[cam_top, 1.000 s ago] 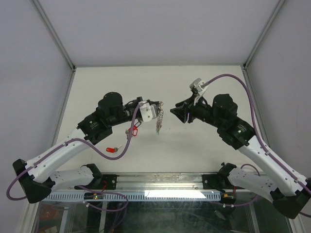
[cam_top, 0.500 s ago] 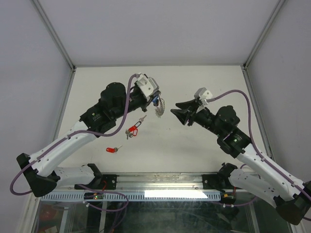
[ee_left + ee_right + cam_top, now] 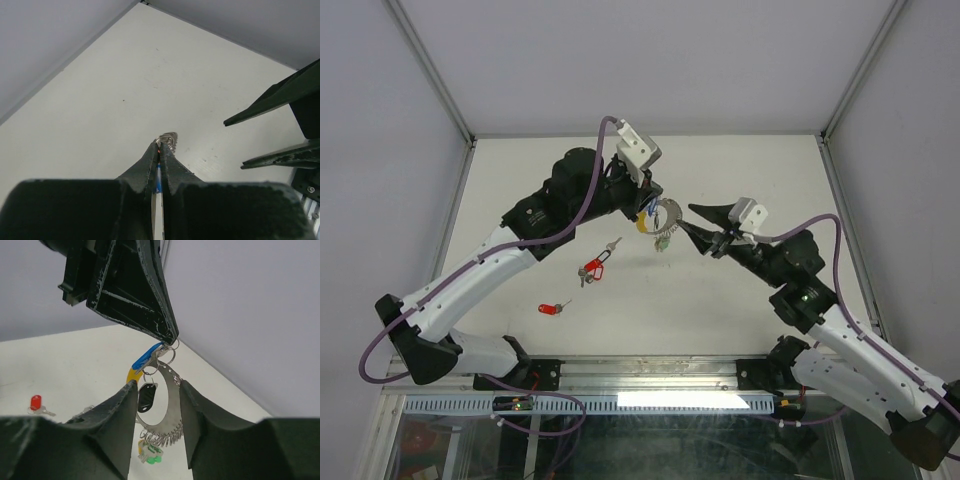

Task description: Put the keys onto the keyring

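My left gripper [image 3: 651, 207] is shut on the keyring [image 3: 666, 221] and holds it in the air. In the right wrist view the keyring [image 3: 170, 390] is a flat silver crescent with several small wire rings, hanging from the left gripper's fingers [image 3: 135, 285]. Blue [image 3: 147, 356], yellow [image 3: 132, 374], black [image 3: 146, 396] and green [image 3: 150, 453] tags hang from it. My right gripper [image 3: 689, 218] is open, its fingertips just right of the ring; I cannot tell if they touch. In the left wrist view the shut gripper [image 3: 160, 145] pinches the ring [image 3: 170, 137].
Two red-tagged keys lie on the white table: one [image 3: 592, 268] below the left gripper, one [image 3: 551, 309] nearer the front left. A bare silver key [image 3: 613, 243] lies beside the first. Grey walls enclose the table on three sides.
My left gripper has lifted and swung right and farther back with the keyring. My right gripper has risen a little and is now close to the ring.
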